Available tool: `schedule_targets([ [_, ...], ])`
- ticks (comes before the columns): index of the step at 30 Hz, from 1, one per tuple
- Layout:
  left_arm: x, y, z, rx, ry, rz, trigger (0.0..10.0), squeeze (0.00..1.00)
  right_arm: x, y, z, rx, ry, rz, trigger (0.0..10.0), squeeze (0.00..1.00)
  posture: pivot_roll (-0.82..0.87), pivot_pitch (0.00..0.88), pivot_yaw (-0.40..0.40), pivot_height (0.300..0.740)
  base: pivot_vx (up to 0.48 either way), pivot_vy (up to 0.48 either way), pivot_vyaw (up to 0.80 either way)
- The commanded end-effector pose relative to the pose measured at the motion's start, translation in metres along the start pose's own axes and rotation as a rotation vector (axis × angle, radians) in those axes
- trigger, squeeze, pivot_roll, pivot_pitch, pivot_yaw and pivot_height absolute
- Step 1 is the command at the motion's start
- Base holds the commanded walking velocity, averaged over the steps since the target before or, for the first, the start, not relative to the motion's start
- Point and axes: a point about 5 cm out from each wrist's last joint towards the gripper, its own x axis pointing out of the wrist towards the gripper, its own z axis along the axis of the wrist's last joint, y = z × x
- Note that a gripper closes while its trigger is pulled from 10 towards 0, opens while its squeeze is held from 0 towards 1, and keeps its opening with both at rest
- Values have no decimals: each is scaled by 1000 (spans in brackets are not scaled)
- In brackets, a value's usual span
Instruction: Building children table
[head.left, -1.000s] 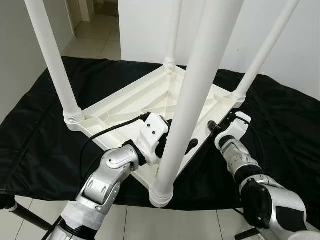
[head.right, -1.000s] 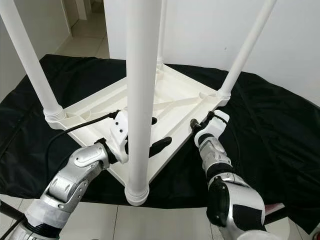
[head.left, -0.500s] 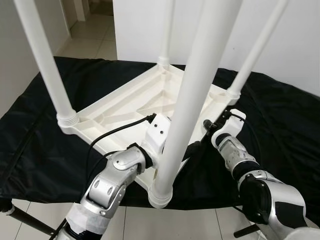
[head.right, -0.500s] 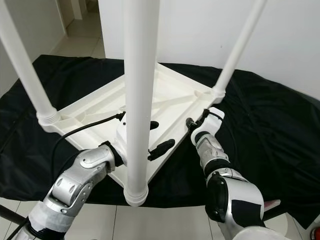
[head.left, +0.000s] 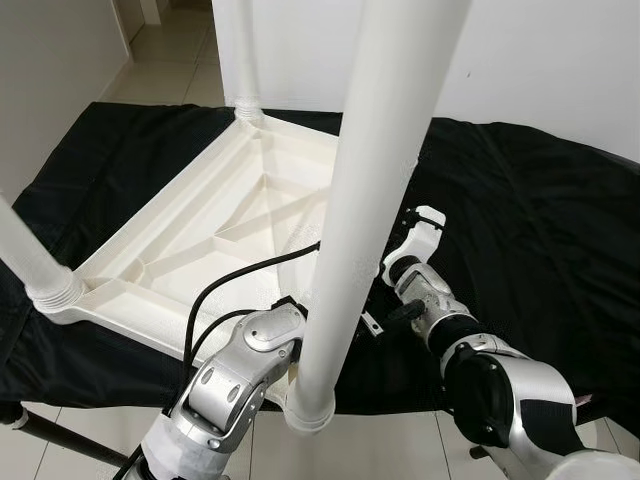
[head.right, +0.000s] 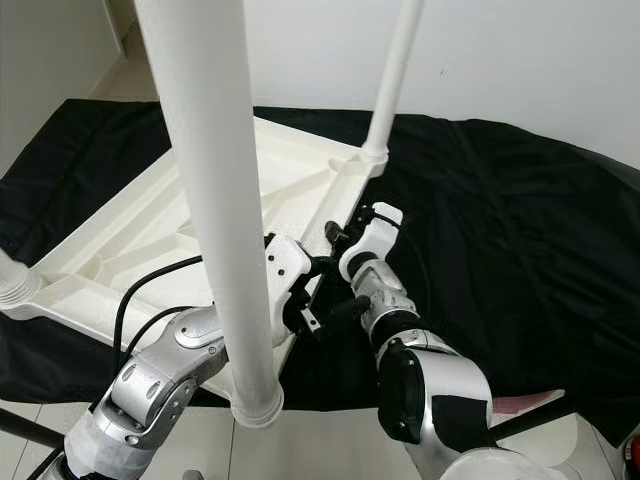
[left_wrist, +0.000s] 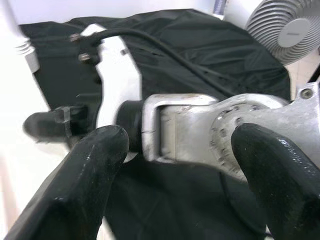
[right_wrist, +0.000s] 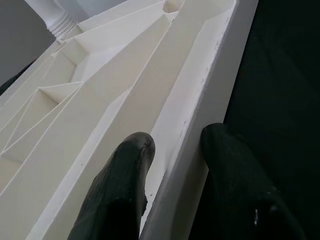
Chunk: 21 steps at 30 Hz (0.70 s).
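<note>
All legs (head.left: 370, 190) fitted; my right gripper (right_wrist: 172, 165) pinches the tabletop (head.left: 200, 250) rim at 3 o'clock; left gripper (left_wrist: 175, 165) gapes empty. Flipping remains.

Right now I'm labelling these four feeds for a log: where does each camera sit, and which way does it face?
Left eye: head camera, looking down at the upturned white table on black cloth; both arms show.
Right eye: same head, same scene, shifted sideways.
Left wrist: on the left arm, looking between the left tool fingers at the right arm.
Right wrist: on the right arm; the right tool straddles the table's rim.
Shared: all show the table.
</note>
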Motion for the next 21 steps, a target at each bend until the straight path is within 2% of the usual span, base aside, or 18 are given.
schedule_targets([
  [1,-3,4,-5,-4,26,46,10000,0,-7,-13,-10,13,19,-42,10000,0,111,152,-32,740,0,0,0],
  [4,-8,12,-8,20,49,71,10000,0,-14,-26,-8,-27,-31,-58,10000,0,109,150,-31,740,0,0,0],
  [5,-8,12,-8,20,49,71,10000,0,-14,-26,-8,-27,-31,-58,10000,0,109,150,-31,740,0,0,0],
  [7,-14,24,-11,45,72,107,10000,0,-24,-39,-6,-77,-100,-71,10000,0,104,145,-25,740,0,0,0],
  [13,-20,35,-12,56,80,134,10000,0,-34,-47,-4,-117,-164,-69,10000,0,101,143,-23,740,0,0,0],
  [14,-28,41,-15,75,93,135,10000,0,-42,-50,-6,-153,-194,-46,10000,0,101,137,-23,740,0,0,0],
  [15,-28,41,-15,75,93,135,10000,0,-42,-50,-6,-153,-194,-46,10000,0,101,137,-23,740,0,0,0],
  [16,-46,54,-26,101,137,133,10000,0,-58,-56,-12,-200,-207,-11,10000,0,106,130,-30,740,0,0,0],
  [17,-52,58,-31,104,156,137,10000,0,-66,-59,-15,-216,-198,-4,10000,0,103,126,-33,740,0,0,0],
  [21,-57,62,-36,101,171,144,10000,0,-72,-62,-18,-228,-188,0,10000,0,103,126,-33,740,0,0,0],
])
